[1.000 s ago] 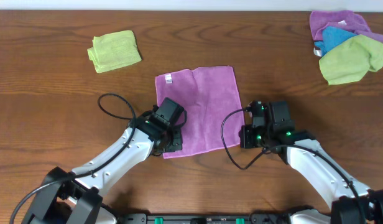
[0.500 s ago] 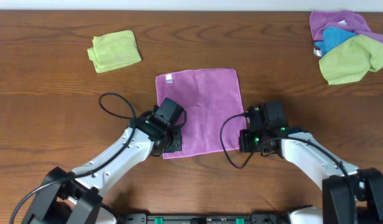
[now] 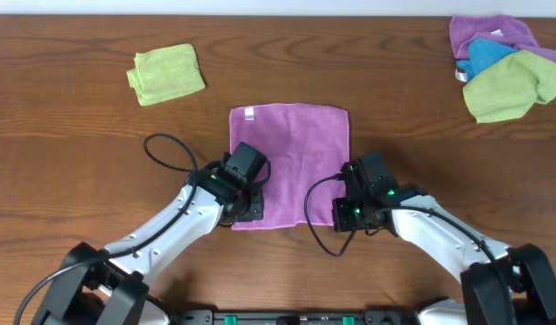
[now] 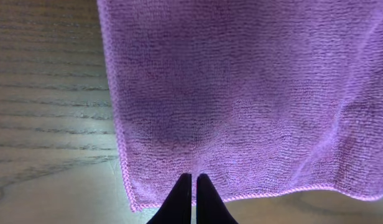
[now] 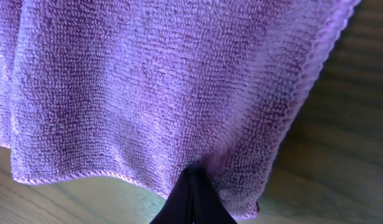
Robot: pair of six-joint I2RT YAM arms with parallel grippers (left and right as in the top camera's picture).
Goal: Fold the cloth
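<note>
On the cloth (image 3: 296, 149) hem, left gripper (image 4: 193, 178) and right gripper (image 5: 193, 170) pinch closed.

Overhead view bright, even, sharp; shadows short and soft. Left wrist view: pale glare washes surface (image 4: 48, 93), grain blurred, cloth (image 4: 241, 93) weave crisp. Right wrist view dimmer, its right edge dark, soft-focus.

I see the cloth (image 3: 291, 153) is matt terry with fine loops and a stitched hem. The bench (image 3: 79, 153) is wood, grain visible, slightly glossy. The green cloth (image 3: 166, 74) at ten o'clock looks equally fluffy.
</note>
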